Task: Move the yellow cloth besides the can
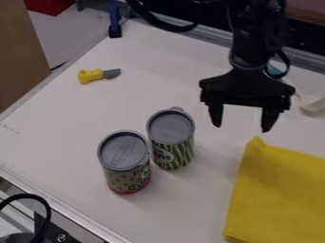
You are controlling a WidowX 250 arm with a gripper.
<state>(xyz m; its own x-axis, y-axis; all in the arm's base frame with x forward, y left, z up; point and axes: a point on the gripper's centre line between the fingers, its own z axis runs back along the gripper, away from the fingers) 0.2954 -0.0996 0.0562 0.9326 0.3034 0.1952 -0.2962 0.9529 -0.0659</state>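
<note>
My gripper (242,124) hangs at the upper right with its two fingers spread wide and nothing between them. A yellow cloth (279,194) lies flat at the lower right, its upper corner a short way below the gripper in the view. Two cans stand upright near the middle, left of the cloth: one with a green striped label (173,154), and one with a dotted label (129,178) just to its lower left. Bare table separates the cloth from both cans.
A toy knife with a yellow handle (90,76) lies at the upper left of the white table (76,128). A blue clamp (115,20) sits on the far edge. A pale object (313,105) lies at the right edge, and a black cable (39,199) curves at lower left.
</note>
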